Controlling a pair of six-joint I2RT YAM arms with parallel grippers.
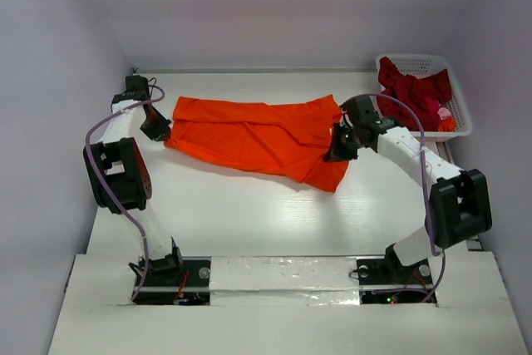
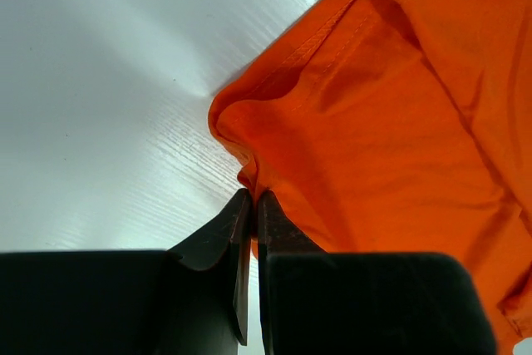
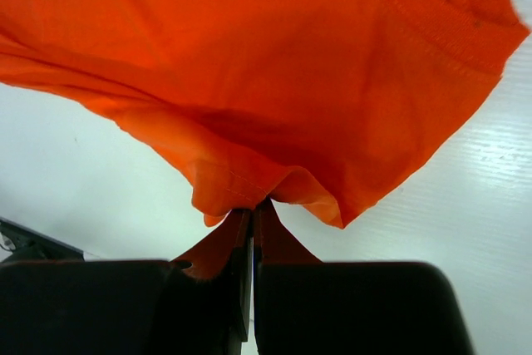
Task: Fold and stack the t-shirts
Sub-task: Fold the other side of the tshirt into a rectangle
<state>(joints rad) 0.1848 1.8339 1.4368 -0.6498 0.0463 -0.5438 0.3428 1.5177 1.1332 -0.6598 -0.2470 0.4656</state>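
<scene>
**Orange tee pinched at both ends on the counter**

The orange tee (image 1: 249, 135) is spread lengthwise across the far half of the counter (image 1: 249, 214), running from near the far left corner towards the right edge. It is rumpled, with creases along its length. Its right end sits nearer the front edge than its left end.

The left end effector (image 1: 158, 128) is clenched on the tee's left edge. In the left wrist view a small fold of hemmed cloth is seen gripped between the closed tips, and the cloth is bunched up around the pinch. The right end effector (image 1: 341, 149) is clenched on the tee near its right end. In the right wrist view a fold of the stitched edge is caught between the tips, and the cloth is seen raised off the counter around the pinch.

A white basket (image 1: 420, 61) stands at the far right corner, well apart from the orange tee. A dark red tee (image 1: 411, 89) is heaped inside it, with a pink tee (image 1: 438, 110) partly visible beside it.
</scene>
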